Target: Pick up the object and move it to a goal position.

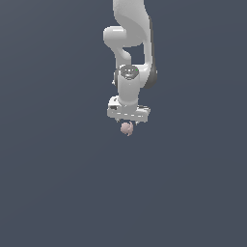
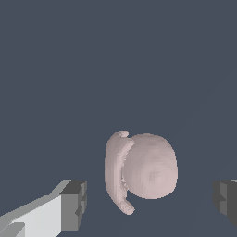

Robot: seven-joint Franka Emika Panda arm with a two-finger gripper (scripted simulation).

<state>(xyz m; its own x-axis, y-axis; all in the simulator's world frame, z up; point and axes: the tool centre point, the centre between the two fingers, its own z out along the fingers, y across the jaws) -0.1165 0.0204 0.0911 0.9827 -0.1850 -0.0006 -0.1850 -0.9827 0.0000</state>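
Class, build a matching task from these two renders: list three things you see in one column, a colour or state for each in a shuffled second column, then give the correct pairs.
Column A
1. object
2. tool
3. arm

Column B
a. white, reaching down from the top of the exterior view
b. pale pink, rounded, lying between the fingers
c. open, with dark pads on either side of the object, not touching it

Pairs: 1-b, 2-c, 3-a

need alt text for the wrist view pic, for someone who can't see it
A small pale pink lumpy object with a curved ridge along one side sits between the two dark fingertips of the open gripper, touching neither. Everything around it is a plain dark blue-grey surface.
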